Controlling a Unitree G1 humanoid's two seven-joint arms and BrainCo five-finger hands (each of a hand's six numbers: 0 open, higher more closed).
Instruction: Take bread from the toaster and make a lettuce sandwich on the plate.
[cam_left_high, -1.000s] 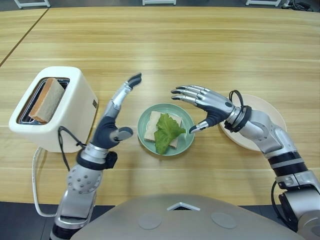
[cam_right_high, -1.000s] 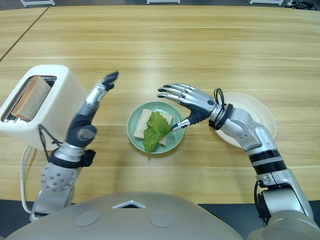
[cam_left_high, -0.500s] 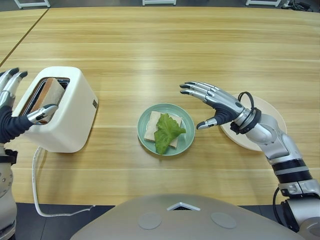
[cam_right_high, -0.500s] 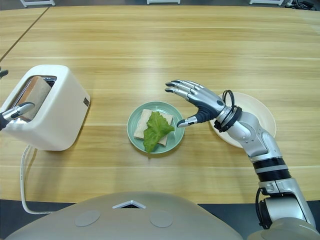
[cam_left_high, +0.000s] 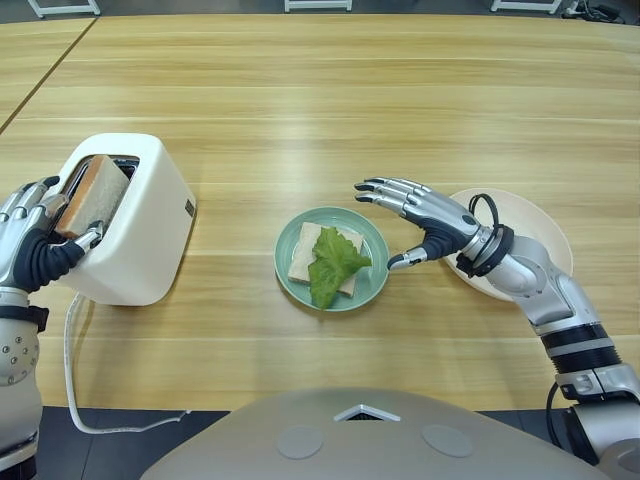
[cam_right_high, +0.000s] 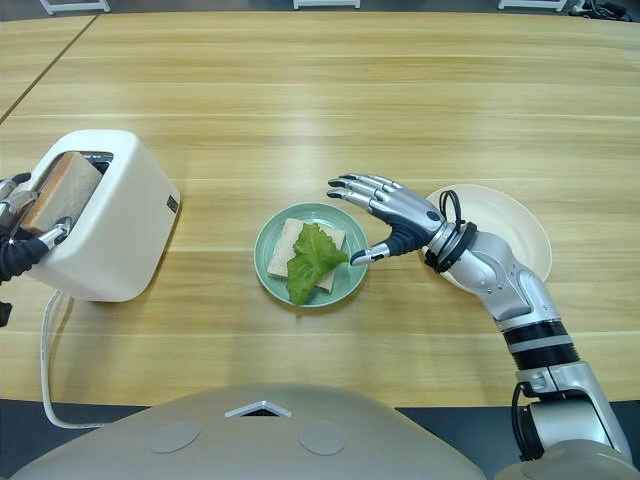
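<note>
Bread (cam_left_high: 92, 195): upright in toaster (cam_left_high: 140, 230) slot, 9 o'clock of plate (cam_left_high: 372, 290); my top slice.
Left hand (cam_left_high: 33, 248): fingers pinch bread across its faces, ready to lift it, I judge.
Plate load: lettuce (cam_left_high: 335, 262) on base slice (cam_left_high: 302, 252), awaiting cover.
Right hand (cam_left_high: 425, 210): 3 o'clock of plate, fingers spread, empty, parked clear.

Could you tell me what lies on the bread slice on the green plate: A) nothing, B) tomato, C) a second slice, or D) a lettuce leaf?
D: a lettuce leaf lies across the bread slice on the green plate.
</note>
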